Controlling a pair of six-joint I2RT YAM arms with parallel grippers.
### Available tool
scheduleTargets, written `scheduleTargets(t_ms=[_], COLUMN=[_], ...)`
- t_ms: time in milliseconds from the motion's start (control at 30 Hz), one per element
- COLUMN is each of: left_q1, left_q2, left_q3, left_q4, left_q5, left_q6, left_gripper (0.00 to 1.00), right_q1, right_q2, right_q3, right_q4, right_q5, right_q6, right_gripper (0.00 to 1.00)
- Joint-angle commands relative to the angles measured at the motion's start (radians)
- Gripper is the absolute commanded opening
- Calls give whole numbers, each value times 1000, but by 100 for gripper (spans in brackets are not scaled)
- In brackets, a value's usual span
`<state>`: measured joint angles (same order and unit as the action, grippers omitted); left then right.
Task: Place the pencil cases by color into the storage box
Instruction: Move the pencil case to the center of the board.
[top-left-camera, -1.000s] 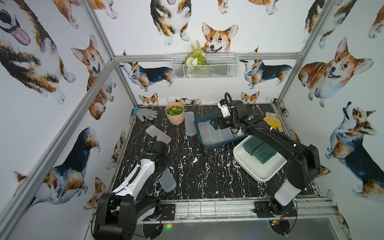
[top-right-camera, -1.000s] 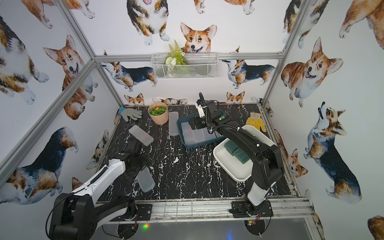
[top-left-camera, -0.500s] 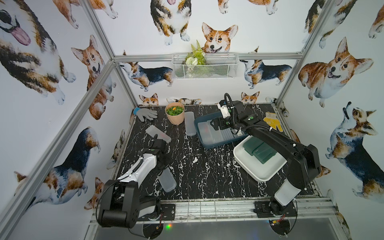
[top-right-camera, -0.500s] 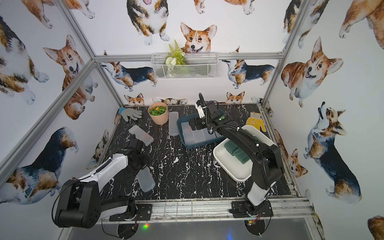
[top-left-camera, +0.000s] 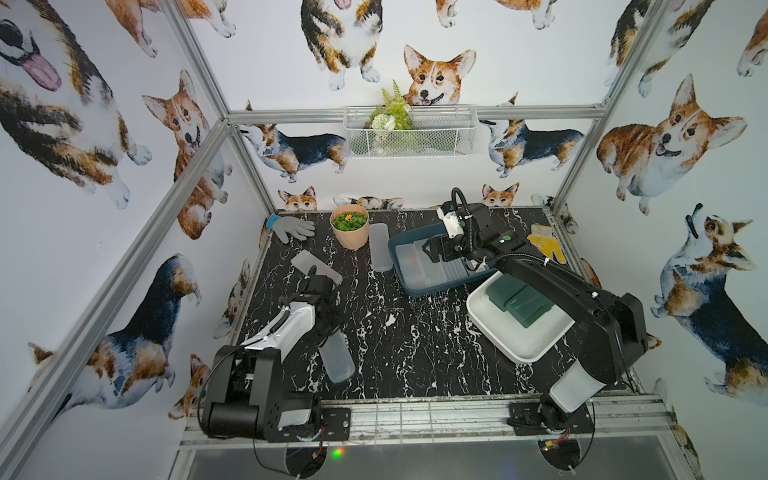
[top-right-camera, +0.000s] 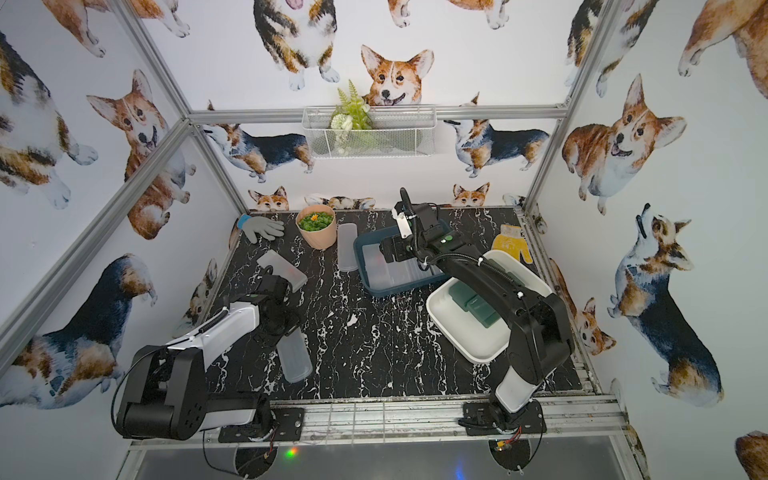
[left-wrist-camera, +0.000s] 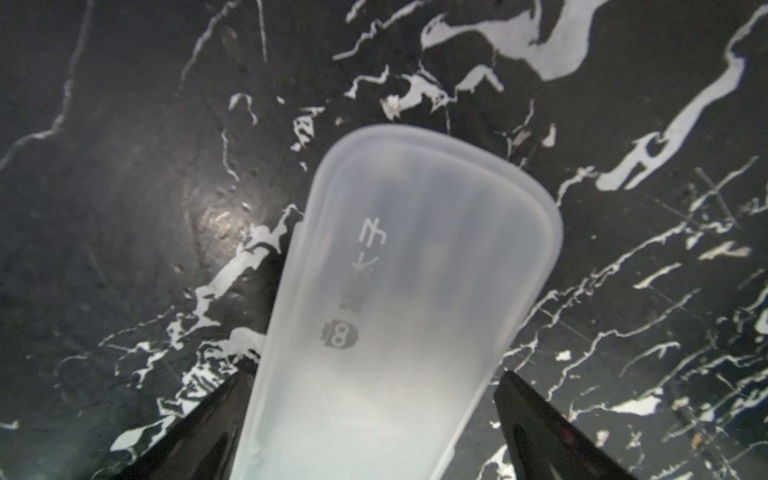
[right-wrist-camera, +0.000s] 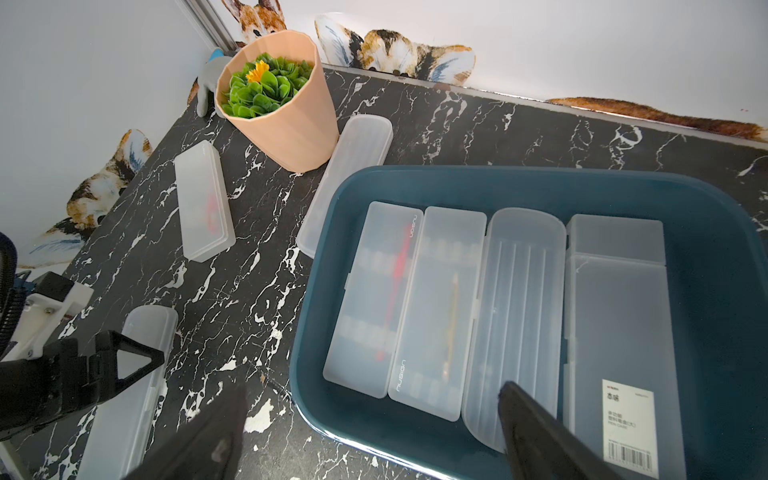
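**Inspector:** Condition of the left claw (left-wrist-camera: 376, 372)?

**Technician:** Spread wide, with one finger along each long edge of a frosted pencil case (left-wrist-camera: 415, 232). A sliver of tabletop (left-wrist-camera: 124, 166) shows beside one finger, so I record no grip. The case lies flat, at the lower left of the marbled surface in both top views.

**Inspector:** Why straddle it across the width?

**Technician:** My judgement is that the case is long and flat, so the narrow side is the only span the jaws can take. The claw sits toward the case's upper end in a top view. Lifted from there, the free end may sag or swing.

**Inspector:** And the right claw (right-wrist-camera: 370, 385)?

**Technician:** Open and empty. It hangs over the blue storage box (top-left-camera: 399, 270), upper centre of frame. Four frosted cases (right-wrist-camera: 440, 299) lie side by side inside it.

**Inspector:** Is the sorting consistent?

**Technician:** Yes. The dark green cases (top-left-camera: 519, 301) are in the white storage box (top-left-camera: 519, 351), right of centre, and the frosted ones are in the blue. Two more frosted ones are out on the tabletop. One case (top-left-camera: 380, 247) is just beside the peach pot (top-left-camera: 350, 232) and another (top-left-camera: 313, 266) is further left.

**Inspector:** Any concern?

**Technician:** The blue box has little bare floor left. I expect the next case must rest on top of the others.
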<state>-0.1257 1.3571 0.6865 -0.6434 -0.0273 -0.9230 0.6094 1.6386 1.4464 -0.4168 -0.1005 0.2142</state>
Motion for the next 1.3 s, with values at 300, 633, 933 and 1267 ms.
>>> scheduleTargets(t_ms=[300,633,933,1267], left_q1=[-17,-21,-58,-237], left_q2=[51,64,88,262], left_q3=[20,67,140,331], left_q4=[-44,-82,-70,-51], left_q5=[-22,-8,23,7], left_q6=[56,17,-119,-143], left_gripper=[90,75,75,76], right_q1=[3,3,3,3], right_q2=[-51,-60,-72,-118], right_q3=[-63,-72,-84,-137], right_q4=[19,20,1,-20], right_q5=[3,-1,3,10], right_q6=[-6,-4,13,37], right_gripper=[95,95,95,94])
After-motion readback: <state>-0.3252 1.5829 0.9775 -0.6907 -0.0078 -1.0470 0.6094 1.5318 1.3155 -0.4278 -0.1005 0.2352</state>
